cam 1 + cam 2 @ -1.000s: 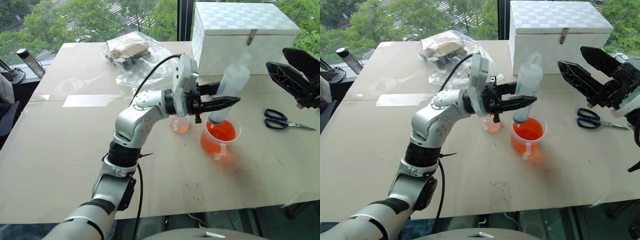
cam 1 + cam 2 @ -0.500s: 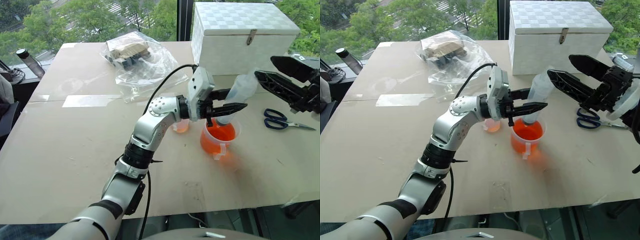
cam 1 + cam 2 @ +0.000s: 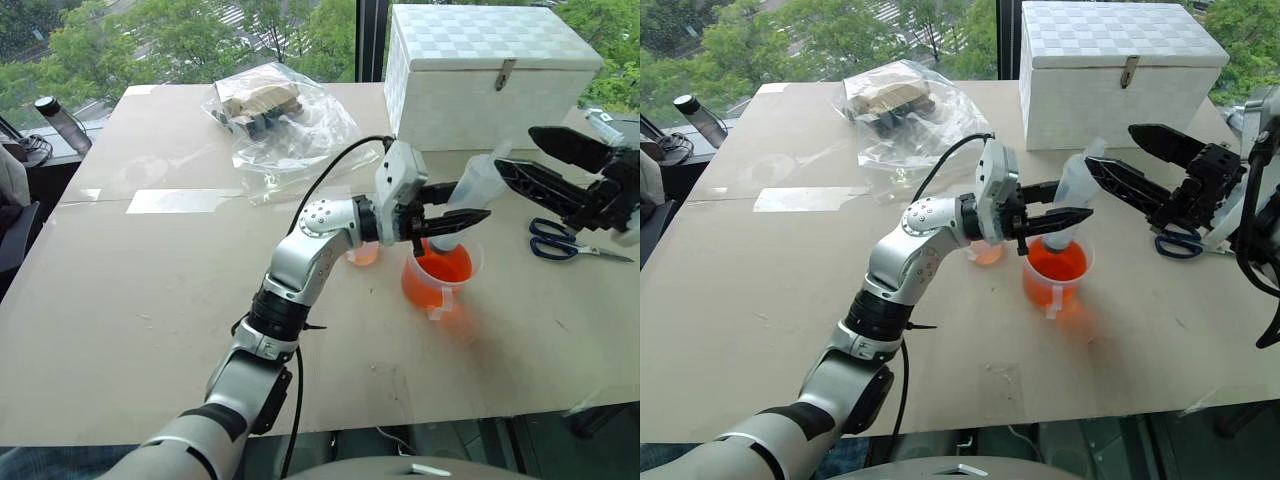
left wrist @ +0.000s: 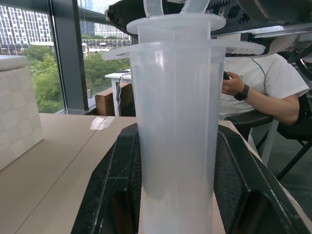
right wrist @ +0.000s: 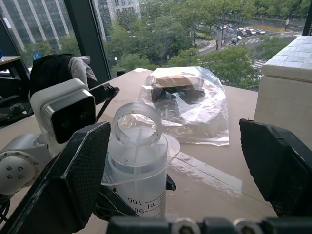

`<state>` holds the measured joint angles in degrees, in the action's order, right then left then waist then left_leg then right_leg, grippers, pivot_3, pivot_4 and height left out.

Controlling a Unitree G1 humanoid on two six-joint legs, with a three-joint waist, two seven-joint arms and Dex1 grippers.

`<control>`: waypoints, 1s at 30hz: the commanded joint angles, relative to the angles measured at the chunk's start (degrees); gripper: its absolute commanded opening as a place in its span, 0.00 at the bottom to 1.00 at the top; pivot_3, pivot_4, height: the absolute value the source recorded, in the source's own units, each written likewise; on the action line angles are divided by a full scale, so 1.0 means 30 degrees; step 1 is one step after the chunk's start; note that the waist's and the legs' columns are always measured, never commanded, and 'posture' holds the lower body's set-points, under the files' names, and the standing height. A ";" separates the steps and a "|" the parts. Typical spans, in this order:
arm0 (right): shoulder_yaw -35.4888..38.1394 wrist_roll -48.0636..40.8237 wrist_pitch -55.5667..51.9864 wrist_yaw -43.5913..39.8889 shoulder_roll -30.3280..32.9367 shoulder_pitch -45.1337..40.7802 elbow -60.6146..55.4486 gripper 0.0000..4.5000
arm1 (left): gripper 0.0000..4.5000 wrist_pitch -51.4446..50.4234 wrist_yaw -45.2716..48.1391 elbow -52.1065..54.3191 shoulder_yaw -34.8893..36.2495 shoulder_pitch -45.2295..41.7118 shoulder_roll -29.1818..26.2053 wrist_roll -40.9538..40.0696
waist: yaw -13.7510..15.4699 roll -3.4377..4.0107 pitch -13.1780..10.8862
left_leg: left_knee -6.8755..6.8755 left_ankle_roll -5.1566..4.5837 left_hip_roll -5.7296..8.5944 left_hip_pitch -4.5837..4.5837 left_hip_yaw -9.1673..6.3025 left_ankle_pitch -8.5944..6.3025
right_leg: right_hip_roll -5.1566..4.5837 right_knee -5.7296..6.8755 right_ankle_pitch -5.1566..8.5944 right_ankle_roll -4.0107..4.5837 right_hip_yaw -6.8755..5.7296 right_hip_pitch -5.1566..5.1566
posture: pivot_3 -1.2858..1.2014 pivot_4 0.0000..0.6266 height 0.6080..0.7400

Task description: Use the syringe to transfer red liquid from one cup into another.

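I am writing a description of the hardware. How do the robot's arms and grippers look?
The left arm is silver with black joint bands and a black cable looping along it. Its wrist carries a white box. Both the left gripper and the right gripper have two long, tapered black fingers with textured pads.

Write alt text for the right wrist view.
The open right end effector frames the syringe's ringed plunger top, with the left end effector shut on its barrel. Behind, a clear plastic bag and a white box sit on the table.
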<state>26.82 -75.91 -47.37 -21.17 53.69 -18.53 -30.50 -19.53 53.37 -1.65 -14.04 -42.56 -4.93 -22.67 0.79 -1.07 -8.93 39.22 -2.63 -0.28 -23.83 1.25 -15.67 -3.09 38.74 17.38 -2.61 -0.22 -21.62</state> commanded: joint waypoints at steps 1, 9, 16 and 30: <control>0.0813 -0.0317 -0.0002 -0.0192 0.0390 0.0101 -0.0112 1.00 | 0.30 0.0295 0.0143 0.0567 0.0235 -0.0303 0.0183 -0.0375 | 0.0001 0.0000 0.0000 | 0.0000 0.0000 0.0000 0.0000 0.0000 0.0000 | 0.0000 -0.0001 0.0000 0.0000 -0.0001 0.0000 | 0.52 0.24 1.00; 0.0170 0.0016 0.0315 0.0461 0.0061 -0.0769 0.0162 0.94 | 0.30 0.0108 0.0432 0.0777 0.0091 -0.0187 0.0129 -0.0436 | -0.0004 0.0000 0.0000 | 0.0000 0.0000 0.0000 0.0000 0.0001 0.0000 | 0.0001 -0.0001 0.0000 0.0000 0.0000 0.0000 | 0.52 0.24 1.00; -0.1100 -0.0154 0.0070 0.0986 -0.0420 -0.1624 -0.0122 0.34 | 0.30 0.0250 0.0486 0.0706 -0.0080 -0.0065 0.0208 -0.0225 | -0.0009 0.0001 0.0000 | 0.0000 0.0001 0.0000 0.0001 0.0000 0.0000 | 0.0001 -0.0001 0.0000 0.0000 0.0001 0.0000 | 0.52 0.24 1.00; -0.0525 -0.1076 0.0278 0.1252 -0.0550 -0.1489 -0.0131 0.01 | 0.30 0.0389 0.0411 0.0466 -0.0176 -0.0019 0.0426 -0.0091 | -0.0002 0.0000 0.0000 | 0.0000 -0.0001 0.0000 -0.0005 -0.0007 -0.0001 | -0.0001 -0.0007 0.0000 0.0000 -0.0008 0.0000 | 0.52 0.24 1.00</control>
<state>22.57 -77.77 -47.38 -17.55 51.64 -22.22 -30.44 -19.48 53.98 -1.73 -13.97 -42.21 -4.60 -22.27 0.79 -1.07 -8.93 39.22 -2.64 -0.28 -23.84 1.23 -15.67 -3.09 38.72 17.38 -2.61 -0.24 -21.61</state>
